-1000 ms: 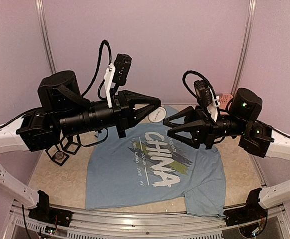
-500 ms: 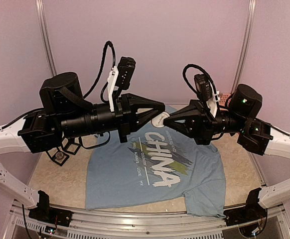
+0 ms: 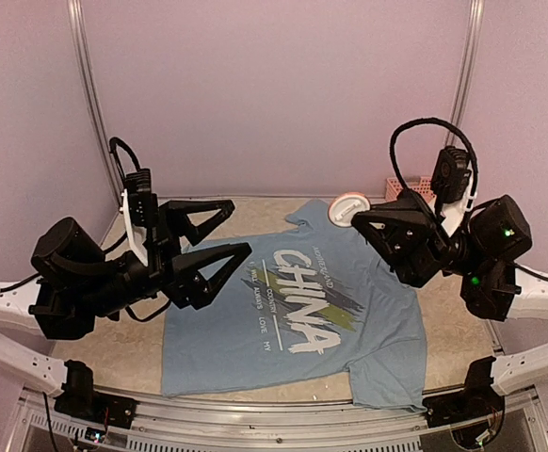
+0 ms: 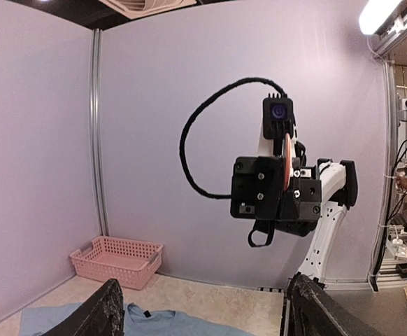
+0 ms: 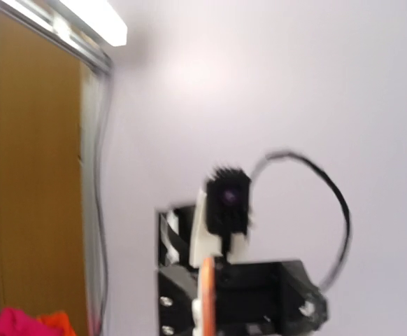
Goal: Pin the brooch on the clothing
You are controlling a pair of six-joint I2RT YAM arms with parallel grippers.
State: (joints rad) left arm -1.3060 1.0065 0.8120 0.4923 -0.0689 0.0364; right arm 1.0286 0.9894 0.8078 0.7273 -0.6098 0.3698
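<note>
The clothing [image 3: 217, 350], a light blue T-shirt with white "CHINA" lettering on the chest, lies spread flat on the speckled counter [image 3: 114, 344]. Its hem is toward the left and its collar toward the right. The near sleeve is rumpled.

A little farther in, my left jaws sit over the shirt's far left corner, pointing toward the right. They are spread wide with nothing between them. In my left wrist view the two fingertips [image 4: 109, 311] stand far apart at the bottom edge, with the shirt's collar [image 4: 147, 318] low between them.

Farther back on the right, my right jaws are clamped on the brooch [image 3: 346, 207], a round white disc with a pinkish rim. From above, it shows just right of the far sleeve. My left wrist view sees the brooch [image 4: 286, 162] edge-on between the closed fingers, high against the wall and well apart from the shirt.

Farthest back, a pink basket [image 3: 401, 188] stands on the counter against the far wall on the right. My right wrist view is too blurred to add anything.
</note>
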